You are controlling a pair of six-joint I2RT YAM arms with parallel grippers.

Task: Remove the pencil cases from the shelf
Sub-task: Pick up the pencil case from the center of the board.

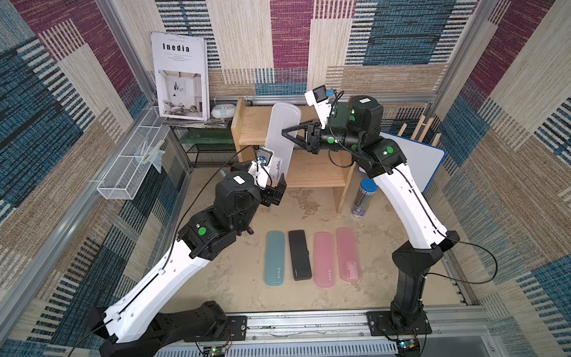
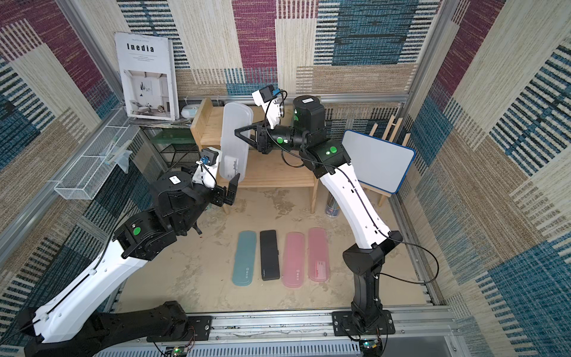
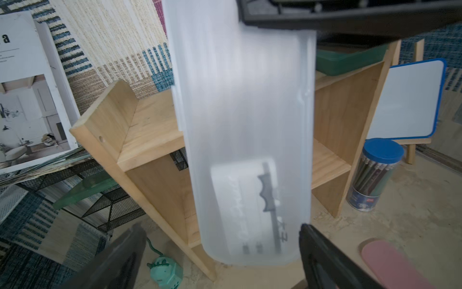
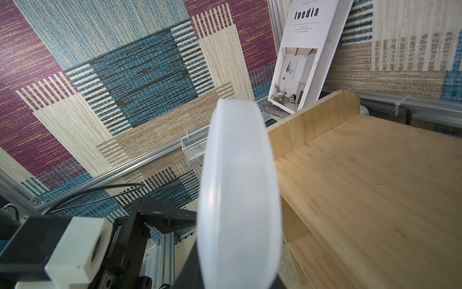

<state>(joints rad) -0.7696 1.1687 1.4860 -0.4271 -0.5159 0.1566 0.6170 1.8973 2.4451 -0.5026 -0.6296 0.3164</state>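
Holds the white case (image 1: 282, 136) clamped in the right hand (image 1: 285, 132), jaws together on one long edge about mid-length. Stands it steeply on end in the air, before the left half of the shelf (image 1: 312, 173). Reaches in from the right with the forearm roughly level, wrist above the shelf's right half. Brackets the case's lower end with the left hand (image 3: 220, 226), fingers (image 3: 322, 252) wide apart: one fingertip just beside the case's edge, contact not clear, the other well off. Angles the left arm up from the near left, hand by the lower board's near edge.

Dark green case (image 3: 347, 60) on the upper board's right part, partly behind the right arm. Flat on the worktop (image 1: 216, 287), side by side with narrow gaps, long edges running near to far: teal case (image 1: 274, 258), black case (image 1: 299, 255), left pink case (image 1: 323, 259), right pink case (image 1: 348, 255).

Open worktop between that row and the shelf's feet, and on both sides of the row. Tight at the shelf's left: wire rack (image 1: 213, 154) just beside the side panel. At its right: pencil tube (image 1: 364, 197) near the panel, whiteboard (image 1: 414, 160) beyond.
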